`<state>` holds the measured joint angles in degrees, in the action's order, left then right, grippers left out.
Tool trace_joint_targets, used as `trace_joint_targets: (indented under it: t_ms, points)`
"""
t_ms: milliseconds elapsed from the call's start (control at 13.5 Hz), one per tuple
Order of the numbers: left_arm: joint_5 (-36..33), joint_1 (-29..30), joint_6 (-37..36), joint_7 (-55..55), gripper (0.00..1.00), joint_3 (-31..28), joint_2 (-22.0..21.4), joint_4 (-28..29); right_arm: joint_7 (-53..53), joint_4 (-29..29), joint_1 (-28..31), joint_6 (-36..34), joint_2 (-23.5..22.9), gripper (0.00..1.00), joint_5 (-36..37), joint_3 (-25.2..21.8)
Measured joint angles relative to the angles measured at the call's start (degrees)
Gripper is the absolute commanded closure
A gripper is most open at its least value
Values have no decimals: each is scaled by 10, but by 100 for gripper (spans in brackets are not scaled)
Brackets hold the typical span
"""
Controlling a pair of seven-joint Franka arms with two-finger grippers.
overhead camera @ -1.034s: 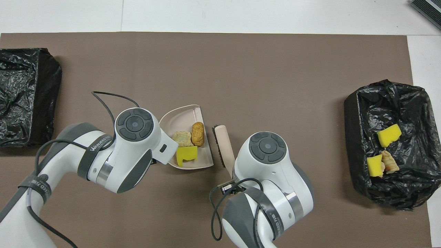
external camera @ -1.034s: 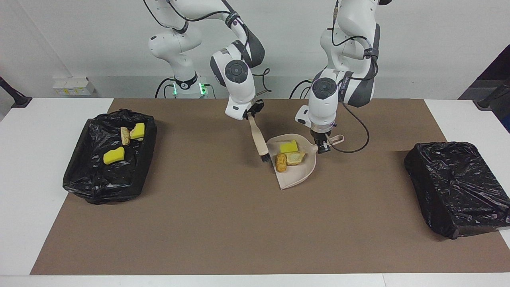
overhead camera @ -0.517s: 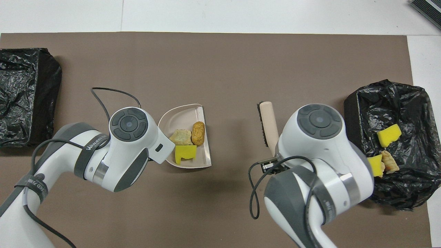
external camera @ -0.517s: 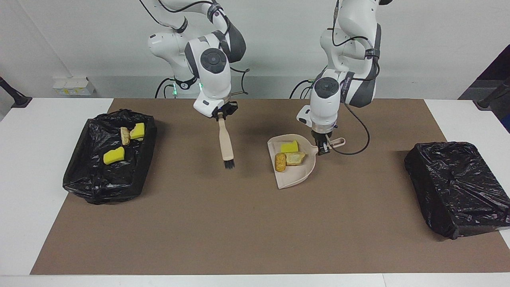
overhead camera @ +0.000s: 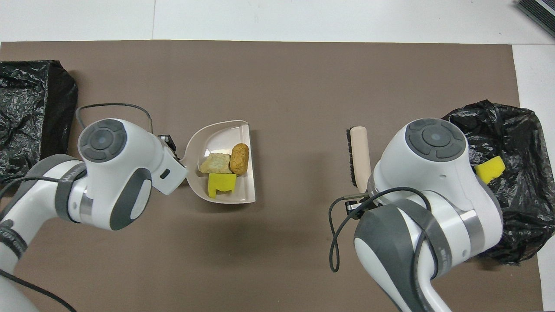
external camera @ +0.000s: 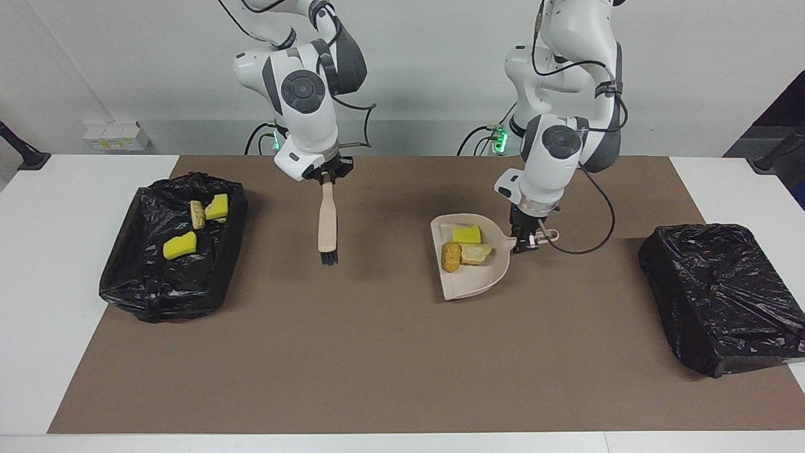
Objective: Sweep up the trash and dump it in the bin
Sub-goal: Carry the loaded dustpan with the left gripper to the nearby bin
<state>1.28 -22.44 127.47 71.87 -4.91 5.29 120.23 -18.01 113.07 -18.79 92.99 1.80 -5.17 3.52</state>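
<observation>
A: What have the hands got?

B: My left gripper [external camera: 527, 242] is clamped on the handle of the dustpan [external camera: 473, 275], over the middle of the brown mat [external camera: 390, 352]. My right gripper [external camera: 326, 177] is closed on the top of the brush [external camera: 327, 223], which hangs bristles down over the mat, between the pan and the open bin [external camera: 170, 280]. I cannot tell whether the bristles touch the mat.

A: And the trash?

B: Three bits sit in the pan: a yellow sponge [external camera: 466, 234], a pale bread chunk [external camera: 476, 252] and a golden roll [external camera: 450, 257], all bunched together and touching. From overhead the same trio shows: sponge [overhead camera: 221, 183], chunk [overhead camera: 215, 163], roll [overhead camera: 239, 158].

A: Anything binned?

B: Yes. The open bin at the right arm's end of the table holds a big sponge [external camera: 180, 245], a smaller sponge [external camera: 219, 207] and a tan pastry [external camera: 197, 214] touching it. From overhead my right arm hides most of that bin [overhead camera: 522, 182]; only one sponge [overhead camera: 490, 169] shows there.

A: The other end?

B: A second bin [external camera: 720, 296] at the left arm's end, wrapped in black plastic. I see nothing yellow or tan on it.
</observation>
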Motion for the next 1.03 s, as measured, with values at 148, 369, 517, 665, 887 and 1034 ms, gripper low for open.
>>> trace_joint_targets:
  t_ms: [148,369,517,665,887,1034]
  points:
    - [1,36,0,31,100,-1,-20,-2,-30,22,-29,0,15,100,-50,2]
    - [8,86,0,45,100,-1,-30,-11,-94,64,-103,31,28,100,-89,5]
    - [12,129,-1,63,100,-1,-30,-21,-154,86,-170,81,19,100,-110,7]
    - [36,177,-12,89,100,-2,-29,-39,-188,91,-220,107,-1,100,-134,8]
    - [71,270,-57,152,100,-3,-25,-90,-225,93,-270,151,-44,100,-141,8]
    - [76,327,-79,195,100,-4,-10,-126,-226,93,-279,158,-72,100,-139,8]
